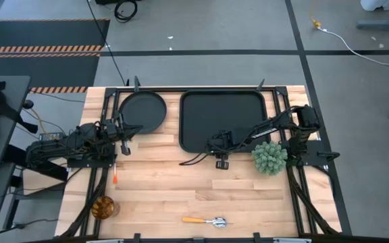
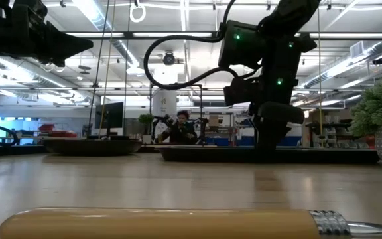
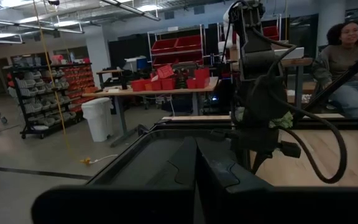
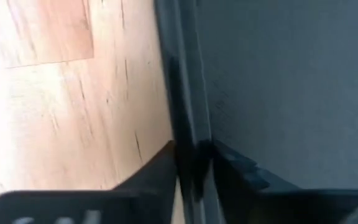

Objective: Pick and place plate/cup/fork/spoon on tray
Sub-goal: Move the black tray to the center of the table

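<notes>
The black tray [image 1: 223,115] lies at the table's far middle. My right gripper [image 1: 220,147] stands at its near edge, shut on the rim, and also shows in its wrist view [image 4: 194,154]. The round black plate [image 1: 142,111] rests flat to the tray's left. My left gripper [image 1: 123,133] hovers shut and empty just near-left of the plate. The red-orange fork [image 1: 115,177], the amber cup [image 1: 103,207] and the spoon [image 1: 204,221] lie on the wood nearer the front. My right gripper pinches the tray's near rim [image 4: 190,127], one finger [image 4: 235,169] inside the tray and the other [image 4: 157,171] outside over the wood. The fingers come from above, pointing down. In the low view the tray [image 2: 197,153] lies flat on the table.
A small potted plant [image 1: 270,156] stands just right of my right gripper, near the tray's near right corner. Bare wood lies between the tray and the spoon. People show in the room beyond the table.
</notes>
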Action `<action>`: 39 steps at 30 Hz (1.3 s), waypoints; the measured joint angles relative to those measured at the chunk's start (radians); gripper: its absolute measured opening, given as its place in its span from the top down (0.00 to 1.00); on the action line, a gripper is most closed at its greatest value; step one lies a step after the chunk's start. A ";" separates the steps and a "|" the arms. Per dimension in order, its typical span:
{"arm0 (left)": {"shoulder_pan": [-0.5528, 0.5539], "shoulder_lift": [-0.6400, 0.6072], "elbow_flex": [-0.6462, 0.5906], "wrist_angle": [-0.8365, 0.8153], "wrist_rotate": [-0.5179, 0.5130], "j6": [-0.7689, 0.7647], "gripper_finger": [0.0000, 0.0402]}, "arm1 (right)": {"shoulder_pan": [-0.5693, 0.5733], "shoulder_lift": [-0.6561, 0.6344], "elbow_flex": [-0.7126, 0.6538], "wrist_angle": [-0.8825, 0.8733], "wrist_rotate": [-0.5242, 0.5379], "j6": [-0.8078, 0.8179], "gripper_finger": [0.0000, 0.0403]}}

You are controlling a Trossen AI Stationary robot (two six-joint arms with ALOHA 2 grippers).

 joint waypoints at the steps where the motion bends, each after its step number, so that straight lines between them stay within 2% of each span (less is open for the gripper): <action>1: 0.000 0.000 0.000 0.000 0.000 0.000 0.97 | 0.001 0.000 0.000 0.004 0.018 -0.008 0.84; 2: 0.000 0.000 0.000 0.001 0.000 0.000 0.97 | 0.001 0.000 0.001 0.008 0.025 -0.015 0.87; 7: 0.000 0.000 0.000 0.000 0.000 0.000 0.97 | 0.003 0.002 0.008 0.006 0.020 -0.024 0.88; 12: 0.000 0.000 0.000 0.001 0.000 0.000 0.97 | 0.017 0.012 0.099 -0.055 0.006 -0.024 0.88; 16: 0.000 0.000 0.000 0.000 0.000 0.000 0.97 | 0.035 0.007 0.193 -0.027 -0.007 -0.017 0.89; 21: 0.000 0.000 0.000 0.001 0.000 0.000 0.97 | 0.073 0.010 0.233 0.002 -0.026 -0.008 0.89; 31: 0.000 0.000 0.000 0.001 0.000 0.000 0.97 | 0.155 0.009 0.234 0.113 -0.093 0.185 0.89; 39: 0.000 0.000 0.000 0.001 0.000 0.000 0.97 | 0.248 0.009 0.235 0.249 -0.055 0.321 0.89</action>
